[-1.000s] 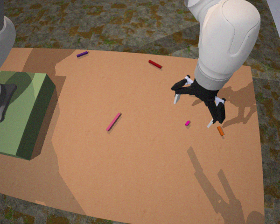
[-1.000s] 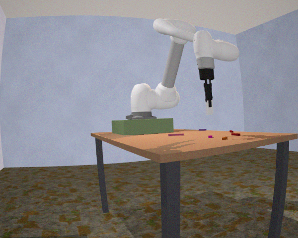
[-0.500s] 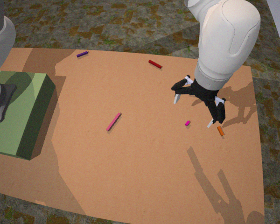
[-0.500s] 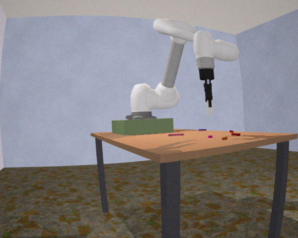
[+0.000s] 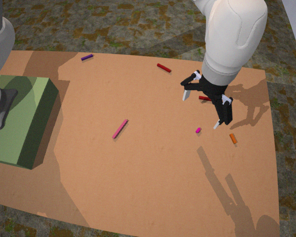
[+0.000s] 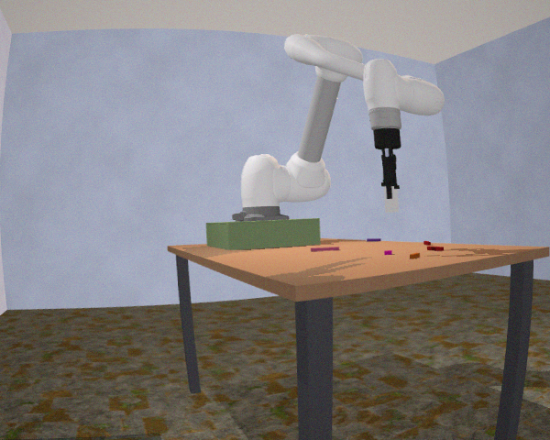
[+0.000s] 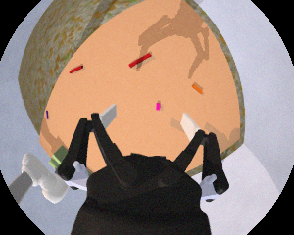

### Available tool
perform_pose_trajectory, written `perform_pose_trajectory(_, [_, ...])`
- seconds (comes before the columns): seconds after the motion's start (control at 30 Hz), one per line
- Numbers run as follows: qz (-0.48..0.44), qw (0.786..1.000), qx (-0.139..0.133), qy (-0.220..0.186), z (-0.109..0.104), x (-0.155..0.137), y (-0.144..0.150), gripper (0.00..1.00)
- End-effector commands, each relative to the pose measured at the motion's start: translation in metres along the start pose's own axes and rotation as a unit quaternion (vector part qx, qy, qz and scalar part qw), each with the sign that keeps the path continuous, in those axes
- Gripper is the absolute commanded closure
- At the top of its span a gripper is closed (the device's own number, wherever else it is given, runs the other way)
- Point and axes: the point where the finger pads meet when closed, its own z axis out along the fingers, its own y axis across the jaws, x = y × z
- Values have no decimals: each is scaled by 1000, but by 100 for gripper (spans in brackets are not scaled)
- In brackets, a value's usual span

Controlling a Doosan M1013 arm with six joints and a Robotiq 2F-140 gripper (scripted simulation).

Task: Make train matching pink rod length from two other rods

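From the green base block (image 5: 28, 122), going rightward in the top view, we see the purple rod (image 5: 87, 57), then the pink rod (image 5: 119, 128) mid-table. Further right lie one red rod (image 5: 164, 67), the magenta rod (image 5: 198, 130) and the orange rod (image 5: 233, 138). Our gripper (image 5: 201, 111) hangs spread fully wide, holding nothing, above a second red rod (image 5: 203, 98).
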Motion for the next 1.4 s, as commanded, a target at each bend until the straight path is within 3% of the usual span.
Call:
perform_pose_trajectory(0.0, [84, 996, -3, 1, 1, 21, -35, 0])
perform_pose_trajectory(0.2, [192, 981, -3, 1, 4, 43, -80, 0])
perform_pose_trajectory(0.27, [192, 981, -3, 1, 4, 43, -80, 0])
perform_pose_trajectory(0.43, [302, 953, -3, 1, 8, 62, -128, 0])
perform_pose_trajectory(0.77, [470, 883, -2, 2, 13, 85, -205, 0])
perform_pose_trajectory(0.83, [470, 883, -2, 2, 13, 85, -205, 0])
perform_pose_trajectory(0.9, [520, 854, -2, 2, 15, 90, -230, 0])
perform_pose_trajectory(1.13, [617, 787, -2, 2, 18, 98, -280, 0])
perform_pose_trajectory(1.3, [630, 777, -2, 2, 19, 99, -287, 0])
perform_pose_trajectory(1.33, [630, 777, -2, 2, 19, 99, -287, 77])
perform_pose_trajectory(1.37, [630, 777, -2, 2, 19, 99, -287, 77])
